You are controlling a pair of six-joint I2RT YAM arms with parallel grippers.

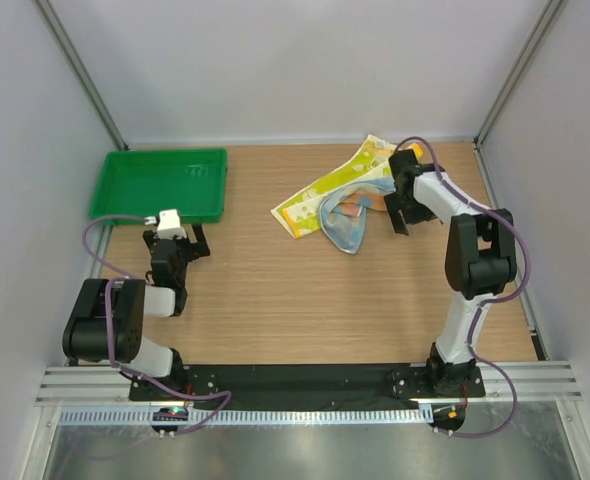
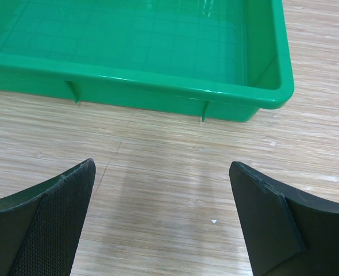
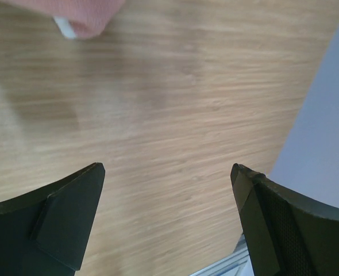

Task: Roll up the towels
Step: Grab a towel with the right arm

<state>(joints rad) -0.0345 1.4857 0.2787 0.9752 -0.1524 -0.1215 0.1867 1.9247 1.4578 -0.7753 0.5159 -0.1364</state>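
Landmark: green plastic tray (image 1: pixel 160 185), a shallow rectangular tray at the far left of the wooden worktop (image 1: pixel 275 300). All places below are given relative to it.

Yellow-green towel (image 1: pixel 325 190): well apart from the tray, to its right and about level with it. It is a long strip with an orange edge and prints. It lies unrolled on a diagonal, with its lower end pointing back toward the tray and its upper end nearer the back wall.

Light blue towel (image 1: pixel 347 228): farther from the tray than the middle of the yellow-green towel. It is bunched rather than flat and overlaps that towel's near edge, so the two cloths touch. It is not rolled.

Left pincer (image 2: pixel 161 169): just on the near side of the tray, facing its long front wall close to the right-hand corner. The jaws are spread wide with only bare wood between the two black fingers (image 2: pixel 54 213). It holds nothing and is clear of the tray.

Right pincer (image 3: pixel 167 168): on the side of the towels away from the tray, just beside the overlapping cloths. The jaws are spread wide over bare wood and grip nothing. Whether a finger brushes the cloth cannot be told from the overhead view.

Side wall (image 3: pixel 324 115): pale grey, on the edge of the worktop opposite the tray.
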